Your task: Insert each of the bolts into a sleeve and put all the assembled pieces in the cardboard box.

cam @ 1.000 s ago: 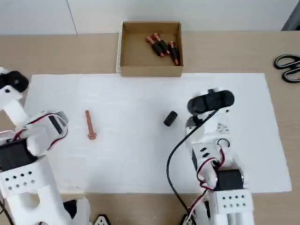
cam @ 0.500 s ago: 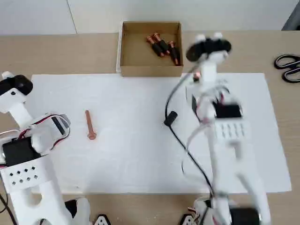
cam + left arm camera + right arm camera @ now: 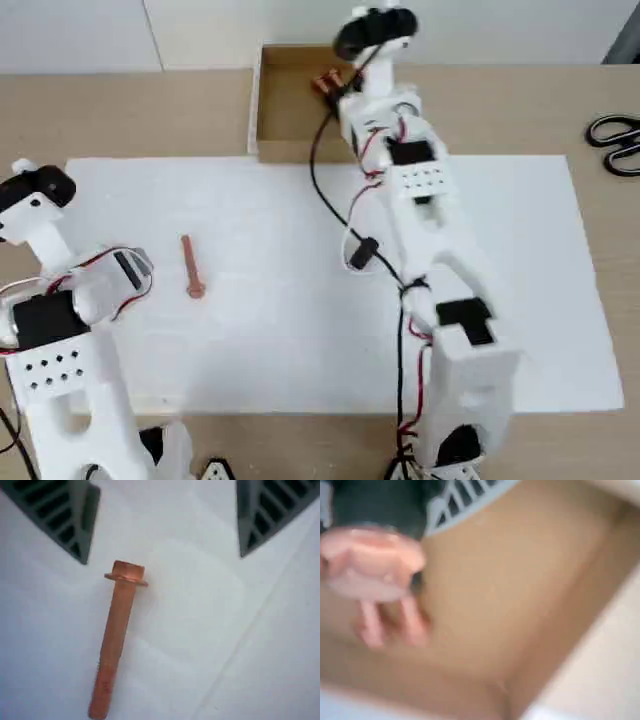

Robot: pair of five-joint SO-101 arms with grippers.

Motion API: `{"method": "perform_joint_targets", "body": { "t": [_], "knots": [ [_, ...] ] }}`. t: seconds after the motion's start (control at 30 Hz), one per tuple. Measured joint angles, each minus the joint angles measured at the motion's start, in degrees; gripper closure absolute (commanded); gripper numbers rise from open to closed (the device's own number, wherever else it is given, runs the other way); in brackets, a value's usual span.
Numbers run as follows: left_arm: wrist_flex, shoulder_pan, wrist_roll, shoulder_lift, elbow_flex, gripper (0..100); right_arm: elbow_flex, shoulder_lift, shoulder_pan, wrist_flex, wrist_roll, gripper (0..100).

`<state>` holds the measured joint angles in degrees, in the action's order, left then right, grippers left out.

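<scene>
The loose copper-coloured flanged bolt (image 3: 117,640) lies flat on the white paper sheet (image 3: 270,340), well apart from the short black cylindrical sleeve (image 3: 363,252) it has yet to enter. The left gripper (image 3: 162,552) hangs above the bolt's head, fingers spread wide and holding nothing, apparently lined up to pick it. The right gripper (image 3: 405,527) hangs over the open brown cardboard box (image 3: 285,120), seemingly clenched on an assembled bolt-and-sleeve piece (image 3: 370,562), though blur leaves this uncertain. I judge it is poised to release beside the finished pieces (image 3: 370,627) on the box floor.
</scene>
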<state>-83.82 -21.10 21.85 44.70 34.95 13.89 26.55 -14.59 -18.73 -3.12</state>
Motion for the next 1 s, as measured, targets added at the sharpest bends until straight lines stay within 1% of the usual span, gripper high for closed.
{"method": "perform_joint_targets", "body": {
  "t": [0.17,0.23,0.6,0.67,0.77,0.83,1.0],
  "knots": [
    [0.0,0.0,0.0,0.0,0.2,82,2.5,8.4,-1.2,10.9,0.0,99.5],
    [0.0,0.0,0.0,0.0,0.2,82,3.5,11.3,-1.2,13.4,0.0,99.5],
    [0.0,0.0,0.0,0.0,0.2,82,16.0,25.4,-2.1,14.8,0.0,98.9],
    [0.0,0.0,0.0,0.0,0.2,82,17.2,26.6,-2.3,14.8,0.0,96.0],
    [0.0,0.0,0.0,0.0,0.2,82,17.6,27.4,-3.3,14.8,0.0,86.3],
    [0.0,0.0,0.0,0.0,0.2,82,17.6,27.5,-3.5,14.8,0.0,81.6],
    [0.0,0.0,0.0,0.0,0.2,82,19.3,27.3,-3.3,13.4,0.0,80.0]
  ]
}}
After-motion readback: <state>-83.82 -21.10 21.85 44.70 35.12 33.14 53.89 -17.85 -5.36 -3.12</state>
